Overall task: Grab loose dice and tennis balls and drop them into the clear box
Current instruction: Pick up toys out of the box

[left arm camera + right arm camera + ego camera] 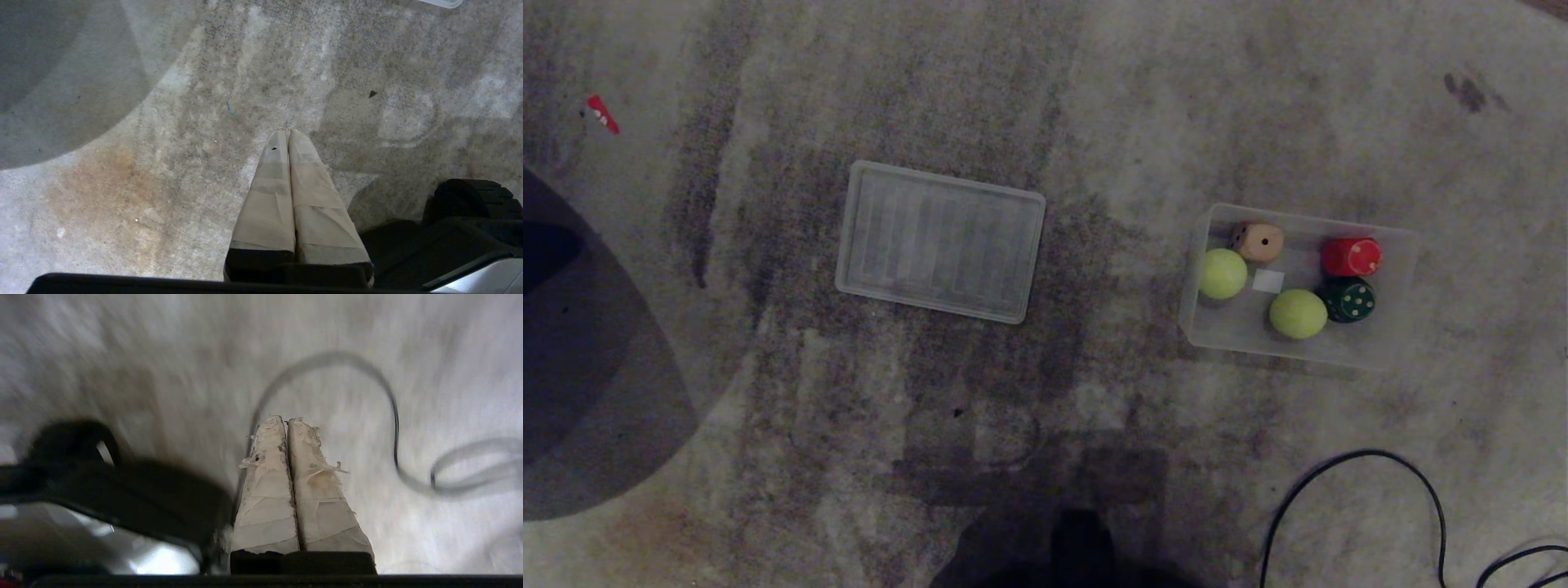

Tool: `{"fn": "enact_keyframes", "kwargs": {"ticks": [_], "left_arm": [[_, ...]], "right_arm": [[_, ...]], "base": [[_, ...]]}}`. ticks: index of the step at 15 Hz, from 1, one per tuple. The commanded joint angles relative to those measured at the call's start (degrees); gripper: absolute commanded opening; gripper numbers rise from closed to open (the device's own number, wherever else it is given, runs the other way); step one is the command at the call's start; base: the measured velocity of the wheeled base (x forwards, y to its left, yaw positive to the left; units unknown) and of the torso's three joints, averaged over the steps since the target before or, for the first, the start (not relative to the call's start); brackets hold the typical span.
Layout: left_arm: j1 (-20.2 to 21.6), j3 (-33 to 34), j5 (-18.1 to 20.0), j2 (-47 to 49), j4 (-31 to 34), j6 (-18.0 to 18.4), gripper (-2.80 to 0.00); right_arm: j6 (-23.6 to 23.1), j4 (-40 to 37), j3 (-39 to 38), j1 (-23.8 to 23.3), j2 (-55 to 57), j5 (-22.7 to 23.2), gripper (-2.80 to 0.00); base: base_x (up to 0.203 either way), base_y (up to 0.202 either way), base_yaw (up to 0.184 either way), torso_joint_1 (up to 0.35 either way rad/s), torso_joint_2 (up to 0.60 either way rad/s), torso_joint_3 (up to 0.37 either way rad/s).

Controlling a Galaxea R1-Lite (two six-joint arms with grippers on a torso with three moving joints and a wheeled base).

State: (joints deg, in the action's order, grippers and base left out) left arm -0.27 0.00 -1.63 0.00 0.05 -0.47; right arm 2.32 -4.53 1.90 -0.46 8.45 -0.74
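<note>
Dim head view with dark shadows; right wrist view smeared, probably motion blur.

The left gripper (pixel 289 131), jaws pressed together, hangs over stained carpet (pixel 122 183).

Carpet (pixel 1094 98) fills the head view. Lid (pixel 941 241) lies flat left of centre. Box (pixel 1388 347) lies well apart to its right.

In the box, five things plus a small label (pixel 1267 281) on its floor, between the balls:
- die (pixel 1257 242), far left corner
- ball (pixel 1223 273), just near of that die, against the left wall
- second ball (pixel 1298 314), near side, centre
- second die (pixel 1350 256), far right
- third die (pixel 1348 300), just near of the second die, touching the second ball's right side

Cable (pixel 1380 474) loops on the carpet near right, well near of the box. Small scrap (pixel 602 113) lies far left.
</note>
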Motion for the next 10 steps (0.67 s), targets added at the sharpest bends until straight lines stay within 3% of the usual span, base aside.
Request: {"fn": "enact_keyframes", "kwargs": {"ticks": [1,10], "left_arm": [[0.0,0.09,-0.04,0.09,0.04,-0.05,-2.8],[0.0,0.09,-0.04,0.09,0.04,0.03,-2.8]], "right_arm": [[-0.77,-0.17,-0.13,0.63,-8.65,0.6,-2.8],[-0.12,-0.12,-0.14,0.9,-8.36,0.74,-2.8]], "base": [[0.0,0.0,0.0,0.0,0.0,0.0],[0.0,0.0,0.0,0.0,0.0,0.0]]}}
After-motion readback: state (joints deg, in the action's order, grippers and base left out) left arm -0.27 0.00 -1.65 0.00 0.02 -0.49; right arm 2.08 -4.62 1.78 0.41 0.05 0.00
